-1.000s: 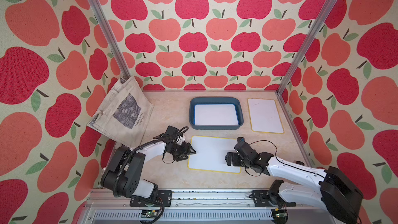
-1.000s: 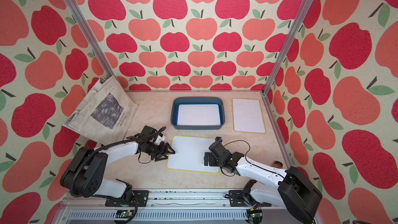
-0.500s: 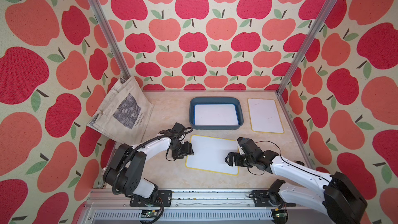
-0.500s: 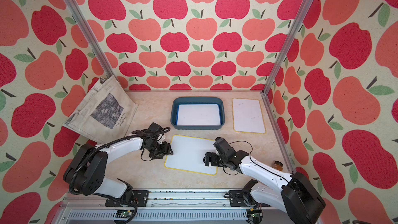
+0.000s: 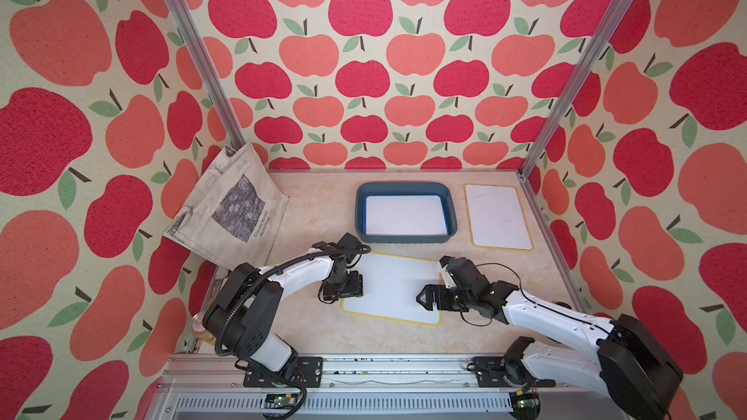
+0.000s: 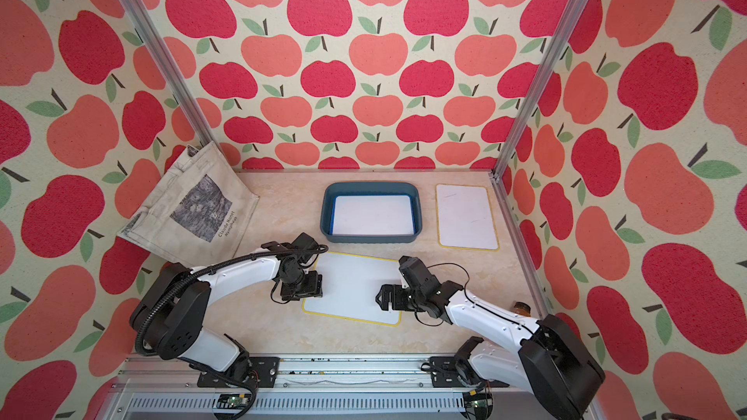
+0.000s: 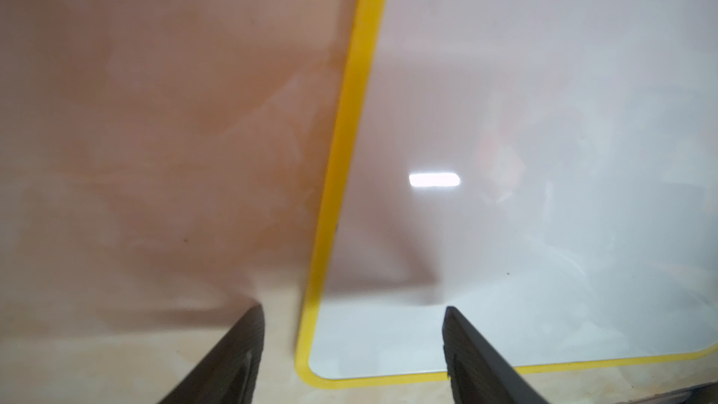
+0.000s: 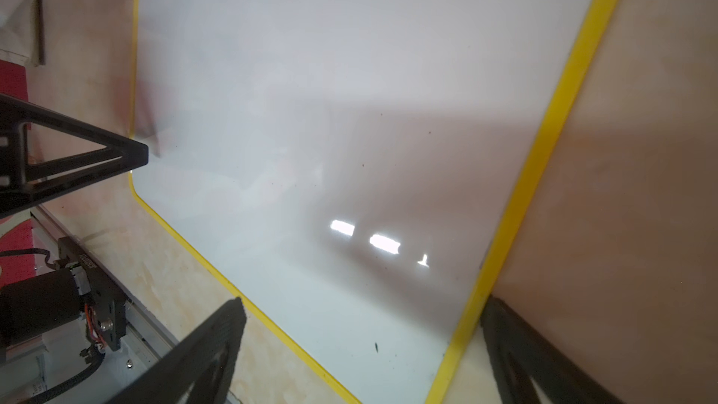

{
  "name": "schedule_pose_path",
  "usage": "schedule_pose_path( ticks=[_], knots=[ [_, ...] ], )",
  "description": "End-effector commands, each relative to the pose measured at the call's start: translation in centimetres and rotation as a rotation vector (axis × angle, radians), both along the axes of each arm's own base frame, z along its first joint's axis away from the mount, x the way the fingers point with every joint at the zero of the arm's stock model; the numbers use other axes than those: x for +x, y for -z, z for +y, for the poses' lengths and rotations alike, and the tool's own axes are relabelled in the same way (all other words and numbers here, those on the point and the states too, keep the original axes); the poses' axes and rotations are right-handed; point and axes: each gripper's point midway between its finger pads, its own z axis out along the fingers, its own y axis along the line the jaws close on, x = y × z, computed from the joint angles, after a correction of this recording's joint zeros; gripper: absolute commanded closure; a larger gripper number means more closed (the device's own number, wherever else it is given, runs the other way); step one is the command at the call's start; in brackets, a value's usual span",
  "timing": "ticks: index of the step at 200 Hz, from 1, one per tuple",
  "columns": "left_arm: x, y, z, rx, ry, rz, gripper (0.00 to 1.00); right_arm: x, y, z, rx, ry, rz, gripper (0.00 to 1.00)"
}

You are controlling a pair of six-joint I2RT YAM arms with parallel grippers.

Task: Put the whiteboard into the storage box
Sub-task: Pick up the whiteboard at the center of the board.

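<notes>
whiteboard (image 5: 392,288) lies longways between left gripper (image 7: 351,309) and right gripper (image 8: 363,301), both open, empty, astride its ends.

You're in a robot test cell, not a home: aluminium extrusion posts (image 5: 197,54) frame apple-print backdrop walls (image 5: 364,74) around a marble-look tabletop (image 5: 315,212), with left arm (image 5: 299,272) and right arm (image 5: 545,313) bolted to a slotted rail (image 5: 404,369).
</notes>
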Motion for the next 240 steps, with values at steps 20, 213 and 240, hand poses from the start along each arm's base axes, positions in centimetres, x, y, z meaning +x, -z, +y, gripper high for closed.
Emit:
schedule_pose_path(
  ticks=[20, 213, 240],
  knots=[
    [-3.9, 3.5, -5.1, -0.227, 0.005, 0.182, 0.25, -1.5, 1.9, -0.8, -0.016, -0.02, 0.056, 0.01],
    [-1.9, -4.5, -6.1, -0.79, -0.029, 0.015, 0.24, -3.6, 2.1, 2.9, 0.119, -0.047, 0.096, 0.01],
    [-1.8, -4.5, -5.2, -0.783, -0.053, -0.002, 0.26, -3.6, 1.9, 2.3, 0.09, -0.044, 0.086, 0.01]
  ],
)
